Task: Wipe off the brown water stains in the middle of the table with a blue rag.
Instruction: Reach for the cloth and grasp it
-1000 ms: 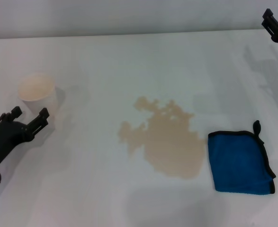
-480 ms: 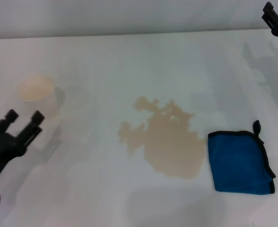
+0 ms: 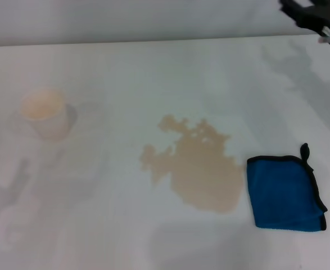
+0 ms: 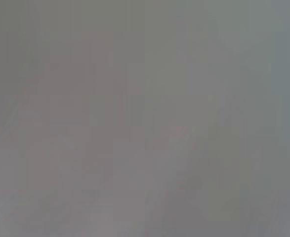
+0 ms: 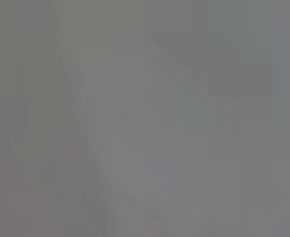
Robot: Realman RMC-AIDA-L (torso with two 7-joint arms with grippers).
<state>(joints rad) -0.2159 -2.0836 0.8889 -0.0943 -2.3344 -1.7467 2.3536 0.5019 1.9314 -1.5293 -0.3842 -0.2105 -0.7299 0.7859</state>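
The brown water stains spread as a ragged tan puddle in the middle of the white table. Just to the right of them lies the blue rag, folded flat, with black edging and a small loop at its far corner. My right gripper is a dark blur at the table's far right corner, well away from the rag. The left gripper does not show in the head view. Both wrist views are plain grey with nothing to make out.
A white cup with a pale inside stands on the left part of the table. The table's far edge runs along the top of the head view against a grey wall.
My left gripper has gone out of the head view at the lower left. The right gripper has shifted left along the far edge. Rag, stains and cup have not moved.
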